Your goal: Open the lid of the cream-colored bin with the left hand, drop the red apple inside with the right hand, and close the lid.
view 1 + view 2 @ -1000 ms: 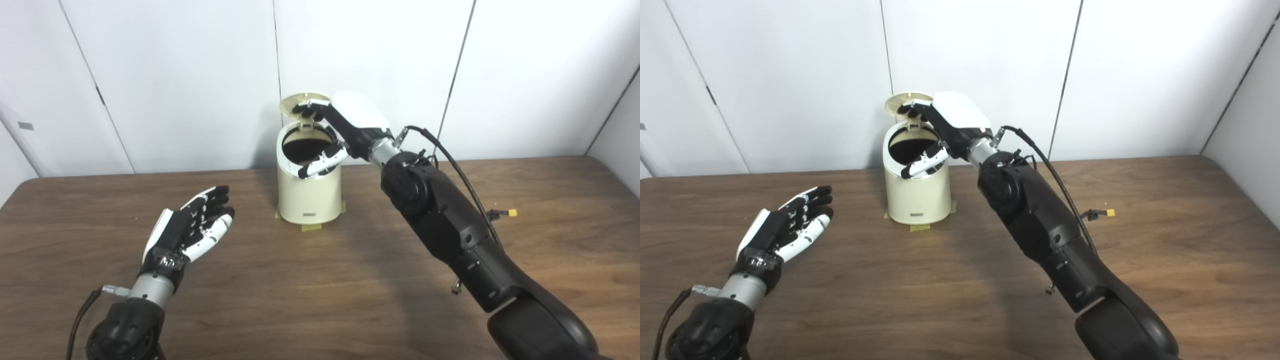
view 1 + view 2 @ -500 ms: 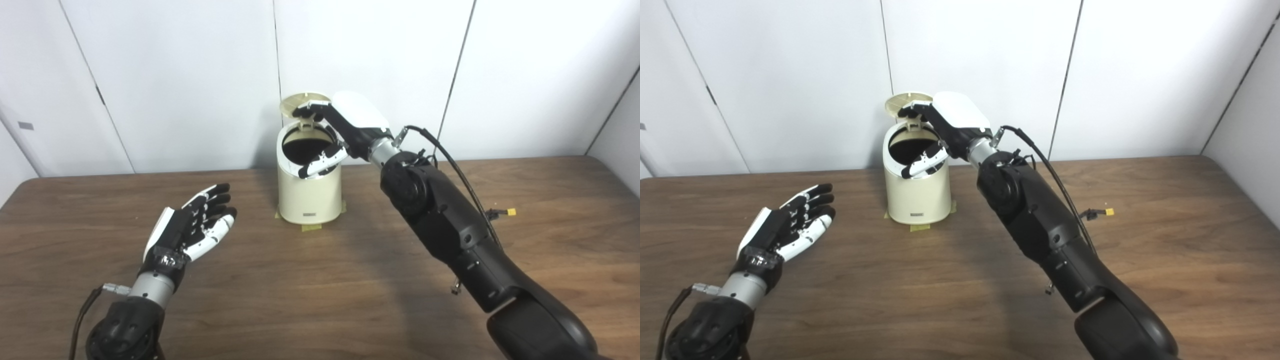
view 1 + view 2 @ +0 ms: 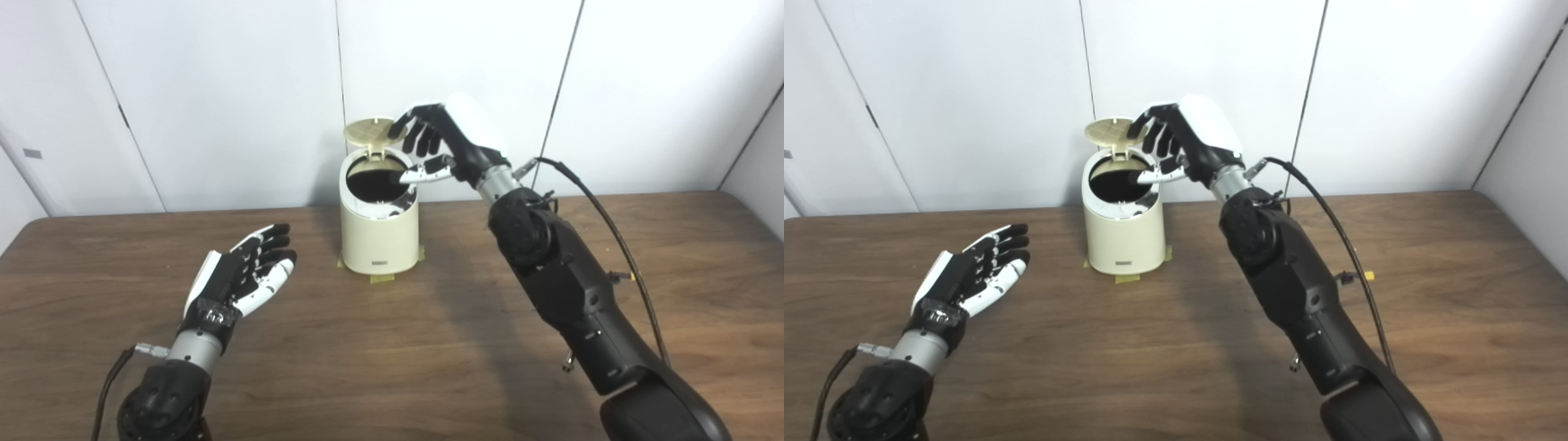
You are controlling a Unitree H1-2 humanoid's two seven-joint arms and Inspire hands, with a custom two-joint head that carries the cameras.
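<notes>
Right hand (image 3: 450, 144), fingers curled and empty, is hovering just right of the upright lid (image 3: 368, 130), far nearer than the open left hand (image 3: 242, 278).

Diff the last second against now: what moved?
The right hand rose and pulled back toward the right, thumb still over the bin mouth; its fingers, earlier reaching across the opening to the lid, now curl near the lid's edge. It holds nothing. The left hand crept slightly forward, open, palm inward. Bin and raised lid unchanged; no apple visible.
</notes>
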